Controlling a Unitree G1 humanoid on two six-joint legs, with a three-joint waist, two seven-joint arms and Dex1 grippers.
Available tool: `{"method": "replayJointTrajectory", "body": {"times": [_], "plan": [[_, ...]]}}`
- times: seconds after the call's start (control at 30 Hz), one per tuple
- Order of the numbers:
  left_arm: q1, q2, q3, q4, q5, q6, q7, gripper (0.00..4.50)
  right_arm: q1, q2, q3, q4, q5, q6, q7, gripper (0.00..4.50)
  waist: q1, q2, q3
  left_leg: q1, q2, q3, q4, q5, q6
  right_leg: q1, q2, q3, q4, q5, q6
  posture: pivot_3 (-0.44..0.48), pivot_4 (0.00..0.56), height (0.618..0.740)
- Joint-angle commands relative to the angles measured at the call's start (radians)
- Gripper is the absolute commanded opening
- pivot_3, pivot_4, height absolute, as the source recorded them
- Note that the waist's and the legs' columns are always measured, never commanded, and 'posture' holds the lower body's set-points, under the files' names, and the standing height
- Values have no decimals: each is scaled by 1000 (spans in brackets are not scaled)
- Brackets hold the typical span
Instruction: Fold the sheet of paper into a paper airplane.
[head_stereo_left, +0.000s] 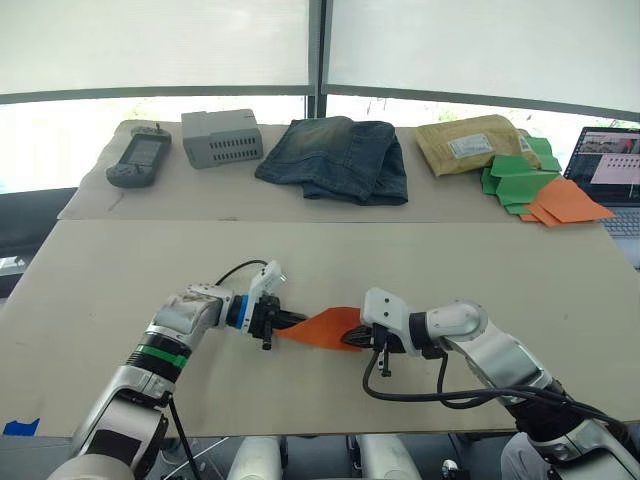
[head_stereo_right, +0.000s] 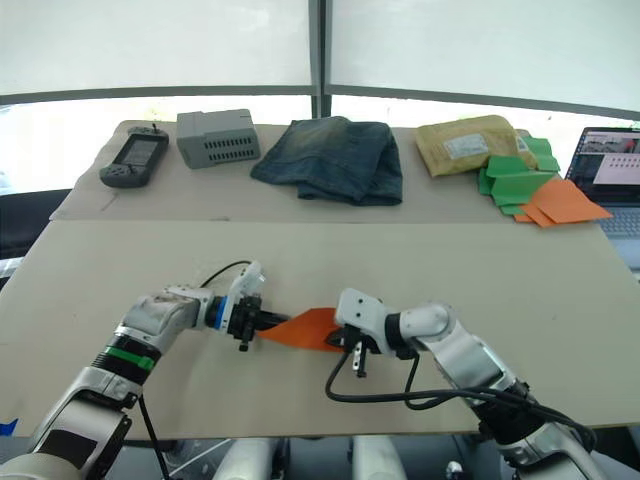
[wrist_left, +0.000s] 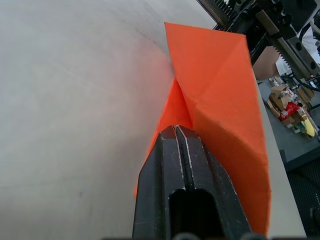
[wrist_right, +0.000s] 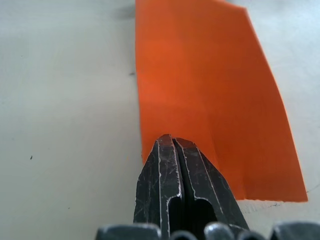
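From the left eye view, the sheet of paper (head_stereo_left: 322, 327) sits near the front middle of the counter (head_stereo_left: 120, 270), partly folded and held between the two arms — the left pincer (head_stereo_left: 287, 322) at its left tip, the right pincer (head_stereo_left: 352, 340) at its right edge. Along the far side lie a handheld device (head_stereo_left: 139, 156), a grey box (head_stereo_left: 221, 137), folded jeans (head_stereo_left: 337, 158), a padded envelope (head_stereo_left: 472, 143), a pile of green and orange paper pieces (head_stereo_left: 540, 187) and a laptop (head_stereo_left: 612, 172).

In the left wrist view, the black fingers (wrist_left: 187, 192) are pressed together on the paper's narrow folded end, creases fanning outward.

In the right wrist view, the fingers (wrist_right: 177, 187) are likewise closed — clamped on the sheet's near edge, the rest stretching twisted to the left pincer.
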Motion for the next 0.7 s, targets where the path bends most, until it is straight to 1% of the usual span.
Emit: {"method": "replayJointTrajectory", "body": {"times": [0.03,0.07,0.23,0.27,0.37,0.4,0.43,0.5,0.6,0.67,0.7], "plan": [[-20,-12,14,43,39,-49,2,0,13,2,41,15,-35,47,-6,48,-1,0,0,0,0,0,0,0,0,0,0,0,0,0,0,0,150,722],[-20,-11,17,51,48,-60,3,0,13,1,42,14,-35,48,-7,48,-2,0,0,0,0,0,0,0,0,0,0,0,0,0,0,0,150,722],[-42,-6,113,88,67,-123,104,0,8,0,47,11,-35,57,-8,48,-2,0,0,1,1,-2,0,0,0,0,0,0,0,0,0,0,150,722],[-39,2,149,64,45,-121,110,0,6,-1,48,11,-35,59,-7,48,-2,0,0,1,1,-2,0,0,0,0,0,0,0,0,1,0,150,722],[-3,24,247,-67,-52,-74,84,0,0,1,50,17,-36,64,-7,48,-5,0,0,0,1,-3,0,0,0,-1,1,-1,0,0,1,0,150,722],[9,28,264,-100,-74,-59,75,0,-2,2,50,18,-36,65,-7,48,-7,0,0,0,1,-2,-1,0,0,-1,0,-1,0,1,1,0,150,722],[35,39,288,-174,-127,-19,55,0,-5,3,51,20,-36,68,-6,48,-6,0,0,-1,2,-2,-3,0,0,-2,0,0,0,3,5,0,150,722],[89,67,317,-315,-222,62,23,0,-10,7,53,25,-36,73,-4,48,-12,0,0,-1,2,-2,-3,0,-1,-3,0,0,0,3,7,0,150,722],[163,123,310,-480,-303,154,-6,0,-14,8,56,33,-36,72,-1,48,-16,0,0,-2,3,-2,-4,-1,-2,-5,0,0,0,2,6,0,150,722],[202,159,278,-543,-299,173,-12,0,-17,9,56,39,-36,70,1,48,-19,0,0,-1,3,-2,-5,-1,-2,-5,0,0,1,1,5,0,150,722],[219,174,250,-555,-268,154,-10,0,-18,10,57,41,-37,69,1,48,-20,0,0,-1,3,-2,-5,-1,-2,-5,1,0,1,1,4,0,150,722]]}}
